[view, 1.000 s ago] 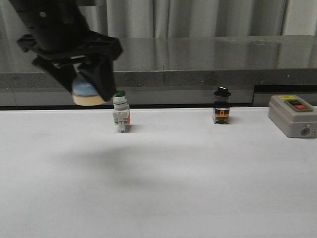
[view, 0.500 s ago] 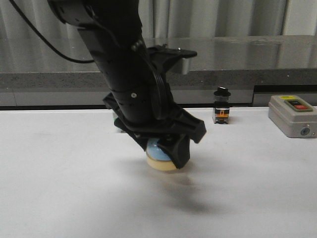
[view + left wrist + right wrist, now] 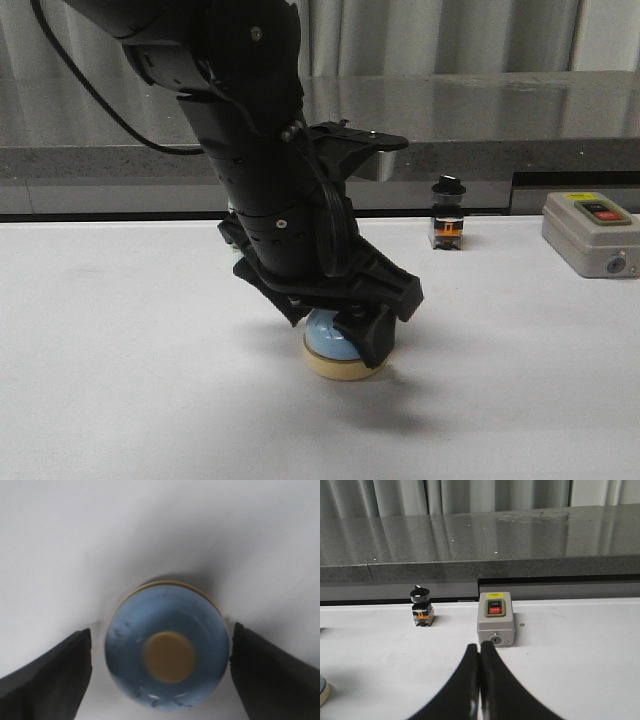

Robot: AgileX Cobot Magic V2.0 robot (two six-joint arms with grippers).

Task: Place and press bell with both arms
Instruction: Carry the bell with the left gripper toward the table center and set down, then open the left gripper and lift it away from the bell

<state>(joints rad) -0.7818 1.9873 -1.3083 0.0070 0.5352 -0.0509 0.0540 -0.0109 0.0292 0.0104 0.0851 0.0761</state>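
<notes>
The light-blue bell (image 3: 338,350) with its cream base sits on the white table (image 3: 120,400), a little right of centre. My left gripper (image 3: 338,335) is straight above it, one finger on each side. In the left wrist view the bell (image 3: 167,655) lies between the fingers (image 3: 55,680); a strip of table shows beside one finger, and the other is at the dome's edge. That gripper (image 3: 160,675) is open. My right gripper (image 3: 480,650) is shut with nothing in it, above the table short of the grey box. Only an edge of the bell (image 3: 322,690) appears in the right wrist view.
A black-capped switch (image 3: 447,215) stands at the back of the table, and a grey on/off box (image 3: 590,235) is at the back right. A dark stone ledge (image 3: 480,110) runs behind the table. The left arm hides whatever stands behind it.
The left arm has swung down and to the right from the upper left with the bell. The bell now rests on the table, and the fingers stand apart from it.
</notes>
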